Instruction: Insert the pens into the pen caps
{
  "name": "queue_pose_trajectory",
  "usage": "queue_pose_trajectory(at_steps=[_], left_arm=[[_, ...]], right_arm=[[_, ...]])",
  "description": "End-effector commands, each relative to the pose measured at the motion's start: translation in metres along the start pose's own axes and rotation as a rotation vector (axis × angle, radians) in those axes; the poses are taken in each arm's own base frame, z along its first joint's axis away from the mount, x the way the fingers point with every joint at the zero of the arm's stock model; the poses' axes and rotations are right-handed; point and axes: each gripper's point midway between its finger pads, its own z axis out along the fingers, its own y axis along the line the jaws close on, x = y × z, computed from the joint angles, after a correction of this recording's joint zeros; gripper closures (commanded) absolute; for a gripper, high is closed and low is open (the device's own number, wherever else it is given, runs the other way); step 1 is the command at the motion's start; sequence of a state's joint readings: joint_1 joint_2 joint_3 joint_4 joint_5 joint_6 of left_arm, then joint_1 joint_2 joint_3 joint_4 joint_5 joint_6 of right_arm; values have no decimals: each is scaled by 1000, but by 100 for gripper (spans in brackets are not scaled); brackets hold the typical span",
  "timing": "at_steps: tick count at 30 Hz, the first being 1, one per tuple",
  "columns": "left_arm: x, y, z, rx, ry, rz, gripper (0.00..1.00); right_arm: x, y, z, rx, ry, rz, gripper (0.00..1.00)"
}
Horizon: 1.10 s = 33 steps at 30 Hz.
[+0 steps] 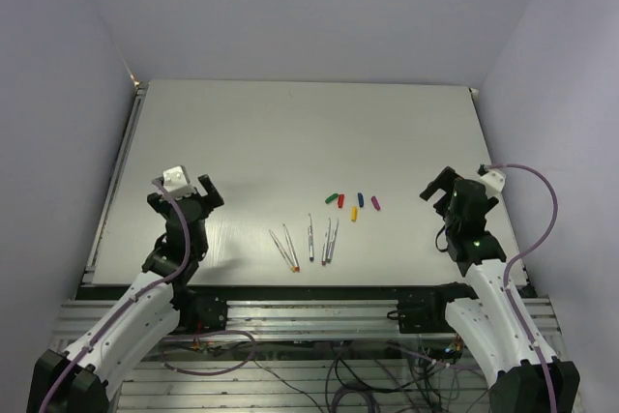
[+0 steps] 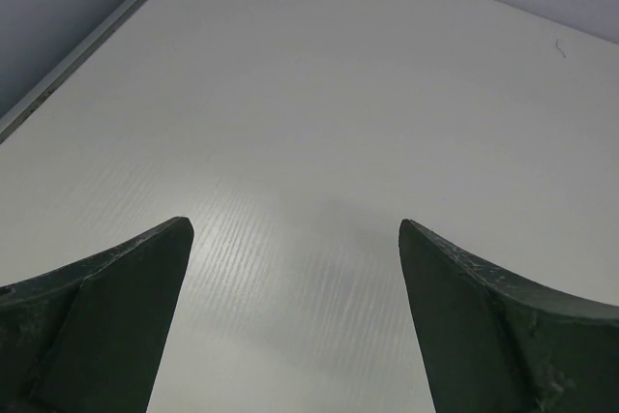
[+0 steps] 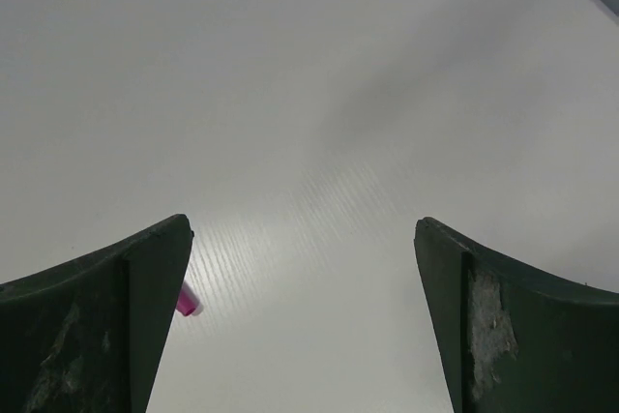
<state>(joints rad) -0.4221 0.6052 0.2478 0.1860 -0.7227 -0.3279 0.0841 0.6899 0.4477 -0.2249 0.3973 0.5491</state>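
Several thin pale pens (image 1: 310,237) lie side by side on the white table (image 1: 290,132) near its front middle. Just behind them lie the caps: green (image 1: 331,197), red (image 1: 340,201), yellow (image 1: 354,213), blue (image 1: 361,199) and purple (image 1: 375,204). My left gripper (image 1: 206,190) is open and empty, left of the pens. My right gripper (image 1: 437,186) is open and empty, right of the caps. The right wrist view shows the end of the purple cap (image 3: 187,301) beside its left finger. The left wrist view shows only bare table between its fingers (image 2: 116,307).
A metal rail (image 1: 116,181) runs along the table's left edge. Grey walls stand at the back and both sides. Cables hang below the table's front edge (image 1: 290,282).
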Motion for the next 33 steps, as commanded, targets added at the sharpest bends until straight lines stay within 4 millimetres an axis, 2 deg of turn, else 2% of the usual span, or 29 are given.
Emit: queue_pose_trajectory(at_steps=[1,6,11,15,20,25,29,30,31,32,33], left_arm=[[-11,0,3,-30,-20,-44,1],[-10,-1,4,-33,-14,-38,1],[-9,-9,4,15,-3,-22,1],[-5,-25,3,109,16,-2,1],[5,-54,4,244,83,54,1],[29,-80,10,320,223,81,1],[56,-111,4,463,352,81,1],[59,-118,1,494,370,69,1],[61,-124,-3,508,380,53,1],[61,-130,-7,528,379,50,1],[59,-137,-12,543,366,63,1]], right_arm=[[-15,0,-4,3,-46,17,0],[-14,-2,-4,17,-46,19,0],[-15,4,-2,-7,-54,64,0],[-16,31,-6,-163,-45,49,0],[-23,43,-8,-228,-78,62,0],[-22,49,3,-215,-57,109,0],[-17,62,12,-253,-9,83,2],[-17,65,13,-265,-5,76,5],[-18,67,14,-272,-5,64,18],[-20,65,16,-256,-13,68,45],[-22,61,17,-232,-26,85,55]])
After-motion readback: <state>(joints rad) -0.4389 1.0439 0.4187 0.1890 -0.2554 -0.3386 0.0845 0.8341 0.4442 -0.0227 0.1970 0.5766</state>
